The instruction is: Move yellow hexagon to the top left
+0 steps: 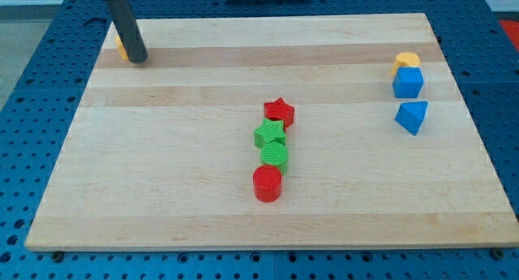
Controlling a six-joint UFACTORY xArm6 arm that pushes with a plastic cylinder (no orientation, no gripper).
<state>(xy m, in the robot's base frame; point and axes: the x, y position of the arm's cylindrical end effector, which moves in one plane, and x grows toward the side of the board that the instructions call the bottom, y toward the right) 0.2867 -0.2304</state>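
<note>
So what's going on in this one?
My tip is at the board's top left corner, against a yellow block mostly hidden behind the rod, so its shape can't be told. Another yellow block sits at the view's right above the blue cube and blue triangle. Red and green blocks cluster mid-board.

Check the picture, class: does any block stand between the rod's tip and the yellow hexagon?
No. My tip sits at the board's top left corner, right against a yellow block mostly hidden behind the rod; its shape is unclear. No other block is near them.
</note>
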